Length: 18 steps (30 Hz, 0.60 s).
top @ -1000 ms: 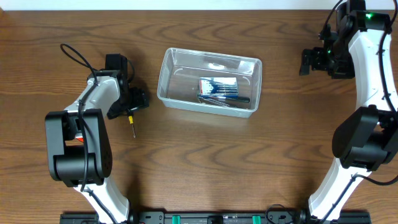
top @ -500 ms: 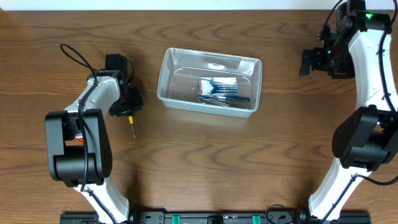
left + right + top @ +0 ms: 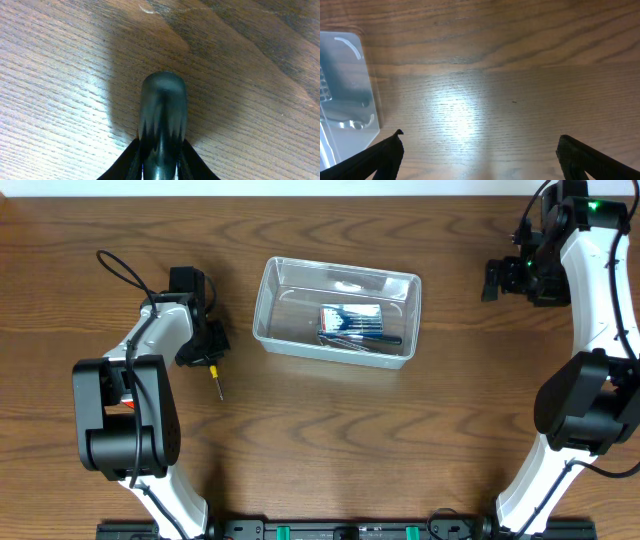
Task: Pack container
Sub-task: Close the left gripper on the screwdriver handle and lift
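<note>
**Overhead:** container (image 3: 262, 315) on the bench (image 3: 330, 430), upper centre, holding a blue-white pack (image 3: 350, 318). Left arm (image 3: 150, 345) is bent, with the left fingers (image 3: 207, 356) over a screwdriver (image 3: 215, 383) left of the container. Right fingers (image 3: 490, 280) are well apart to the right.

**Left wrist:** fingers pinched shut on the screwdriver's dark handle (image 3: 162, 110), a grip hidden overhead.

**Right wrist:** fingers spread wide and empty above the bench. The container's corner is at the left edge.

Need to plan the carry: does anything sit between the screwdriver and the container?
Nothing visible does: only bare table lies between the screwdriver in the left tool and the container.
</note>
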Each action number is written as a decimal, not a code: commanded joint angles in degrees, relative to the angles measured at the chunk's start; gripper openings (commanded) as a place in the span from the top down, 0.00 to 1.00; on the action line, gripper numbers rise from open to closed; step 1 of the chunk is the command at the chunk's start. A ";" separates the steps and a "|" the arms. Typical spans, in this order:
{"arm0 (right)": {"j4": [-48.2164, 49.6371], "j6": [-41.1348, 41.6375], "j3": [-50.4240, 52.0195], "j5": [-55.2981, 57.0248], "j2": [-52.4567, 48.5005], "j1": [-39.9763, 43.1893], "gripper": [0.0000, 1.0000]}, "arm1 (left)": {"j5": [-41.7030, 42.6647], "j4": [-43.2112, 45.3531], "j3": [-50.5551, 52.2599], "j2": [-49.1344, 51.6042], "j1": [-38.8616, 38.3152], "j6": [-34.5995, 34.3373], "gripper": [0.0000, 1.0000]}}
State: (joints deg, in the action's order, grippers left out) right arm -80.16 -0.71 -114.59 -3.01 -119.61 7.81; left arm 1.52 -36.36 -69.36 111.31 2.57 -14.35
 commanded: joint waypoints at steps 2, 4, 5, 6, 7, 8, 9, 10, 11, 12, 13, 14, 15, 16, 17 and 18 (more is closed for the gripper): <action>-0.20 -1.11 0.11 0.24 -0.11 0.59 0.01 | -0.70 -0.37 1.64 0.26 0.26 0.09 0.81; -0.22 -1.11 0.11 0.24 -0.11 0.74 0.01 | -0.70 -0.35 1.64 0.26 0.26 0.09 0.81; -0.22 -1.11 0.11 0.24 -0.11 0.83 0.01 | -0.70 -0.35 1.64 0.26 0.26 0.09 0.81; -0.20 -1.11 0.11 0.24 -0.11 0.92 0.01 | -0.70 -0.35 1.64 0.24 0.26 0.09 0.81; -0.22 -1.11 0.11 0.22 -0.11 1.03 0.01 | -0.70 -0.35 1.64 0.24 0.26 0.09 0.82; -0.22 -1.11 0.11 0.22 -0.11 1.05 0.01 | -0.70 -0.35 1.64 0.24 0.26 0.07 0.81; -0.20 -1.11 0.11 0.22 -0.11 1.14 0.01 | -0.70 -0.37 1.64 0.24 0.26 0.09 0.85; -0.20 -1.11 0.11 0.22 -0.11 1.18 0.01 | -0.70 -0.37 1.64 0.24 0.26 0.09 0.85; -0.22 -1.11 0.11 0.22 -0.11 1.22 0.01 | -0.70 -0.39 1.64 0.24 0.26 0.09 0.85; -0.20 -1.11 0.11 0.22 -0.11 1.27 0.01 | -0.70 -0.39 1.64 0.24 0.26 0.09 0.85; -0.20 -1.11 0.11 0.22 -0.11 1.29 0.01 | -0.70 -0.39 1.64 0.22 0.26 0.09 0.86; -0.20 -1.11 0.11 0.22 -0.11 1.36 0.01 | -0.70 -0.42 1.62 0.22 0.26 0.09 0.90; -0.20 -1.11 0.11 0.22 -0.11 1.38 0.01 | -0.70 -0.46 1.53 0.17 0.26 0.09 0.94; -0.20 -1.11 0.13 0.22 -0.11 1.44 0.01 | -0.70 -0.46 1.44 0.11 0.26 0.09 0.95; -0.20 -1.11 0.11 0.22 -0.11 1.49 0.01 | -0.70 -0.57 1.31 0.00 0.26 0.09 0.94; -0.20 -1.11 0.11 0.22 -0.11 1.57 0.01 | -0.70 -0.66 1.09 -0.24 0.26 0.09 0.94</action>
State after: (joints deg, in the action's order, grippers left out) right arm -80.16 -0.73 -114.59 -2.98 -119.63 8.80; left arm 1.28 -36.34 -69.36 111.18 2.59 -14.37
